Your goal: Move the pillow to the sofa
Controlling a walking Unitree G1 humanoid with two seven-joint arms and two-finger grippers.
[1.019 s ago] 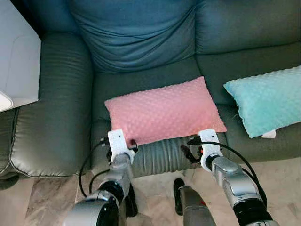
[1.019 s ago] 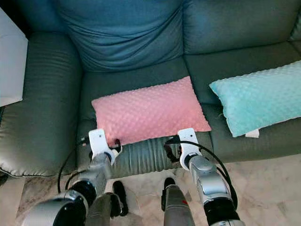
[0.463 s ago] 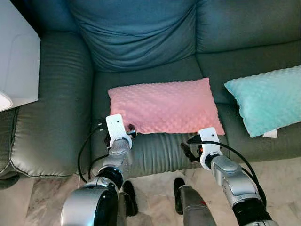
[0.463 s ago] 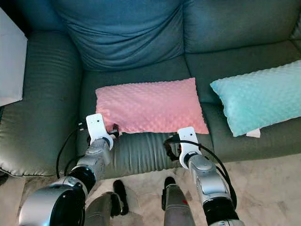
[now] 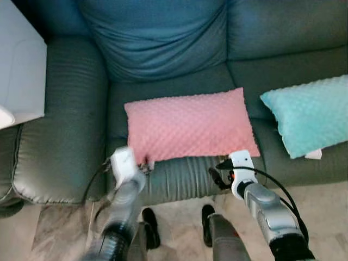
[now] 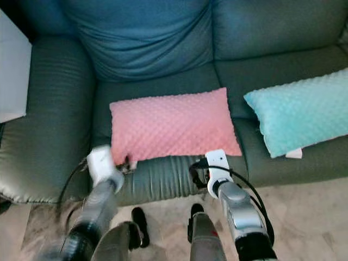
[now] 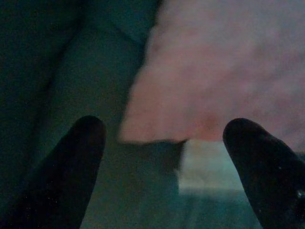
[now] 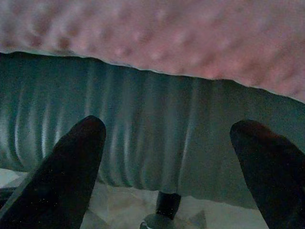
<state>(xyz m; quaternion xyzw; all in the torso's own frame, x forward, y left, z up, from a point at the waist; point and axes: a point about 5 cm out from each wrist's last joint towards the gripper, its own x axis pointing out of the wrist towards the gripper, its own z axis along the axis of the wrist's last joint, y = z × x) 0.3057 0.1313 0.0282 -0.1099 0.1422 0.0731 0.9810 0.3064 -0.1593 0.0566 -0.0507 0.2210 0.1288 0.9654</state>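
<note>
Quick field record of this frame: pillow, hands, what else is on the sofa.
pink pillow: lying flat on the sofa seat, front edge near the seat's front
left hand: open, at the pillow's front left corner, holding nothing
right hand: open, in front of the seat's front face, below the pillow's edge
other: teal pillow on the next seat to the right

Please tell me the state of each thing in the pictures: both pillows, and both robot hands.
pink pillow: lying flat on the sofa seat, held by nothing
teal pillow: lying on the neighbouring seat, apart from the pink one
left hand: open, at the pink pillow's front corner, arm blurred
right hand: open, before the seat's front edge, below the pillow
</note>
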